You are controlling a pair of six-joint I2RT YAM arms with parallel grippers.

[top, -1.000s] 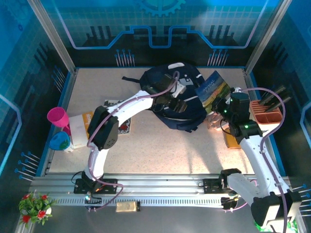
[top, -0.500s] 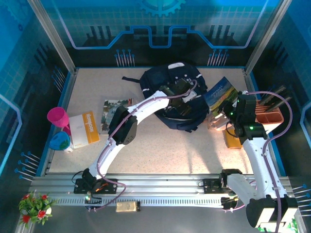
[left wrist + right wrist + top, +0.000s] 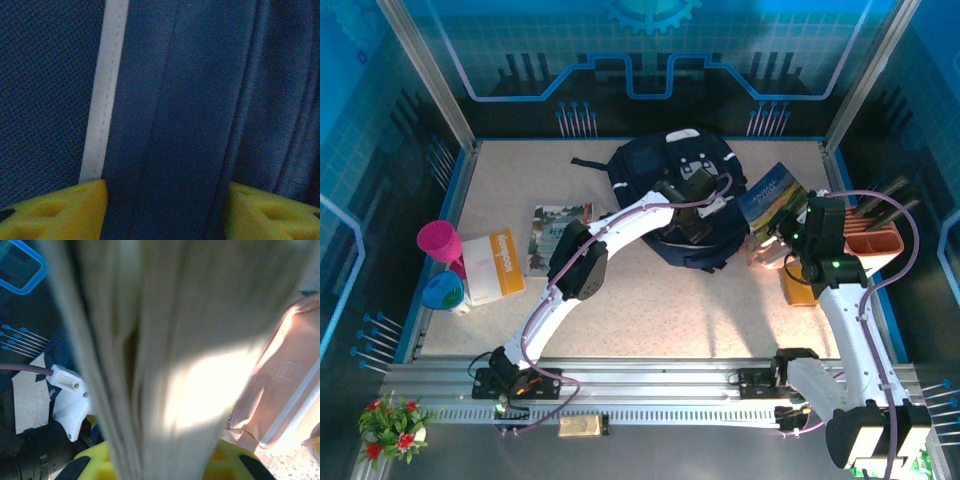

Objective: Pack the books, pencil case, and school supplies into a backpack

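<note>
The navy backpack (image 3: 655, 165) lies at the back middle of the table. My left gripper (image 3: 698, 215) is down on its top. In the left wrist view navy backpack cloth (image 3: 200, 75) with a white stripe (image 3: 102, 100) lies between the yellow fingers, and the left gripper (image 3: 165, 210) is open over that cloth. My right gripper (image 3: 788, 232) is shut on the blue-green book (image 3: 770, 192), tilted up just right of the backpack; its page edges (image 3: 175, 340) face the right gripper (image 3: 160, 460). The pinkish pencil case (image 3: 765, 252) (image 3: 280, 385) lies beside it. A white-red illustrated book (image 3: 558, 235) lies left.
An orange-and-white booklet (image 3: 495, 265), a magenta cup (image 3: 438, 240) and a blue piece (image 3: 445, 290) sit by the left wall. A salmon-orange block holder (image 3: 872, 240) stands at the right edge, with a flat orange piece (image 3: 798, 290) in front of it.
My left arm swung right and its gripper settled lower on the backpack, its jaws narrowing. The right gripper drew the blue-green book slightly right and down.
</note>
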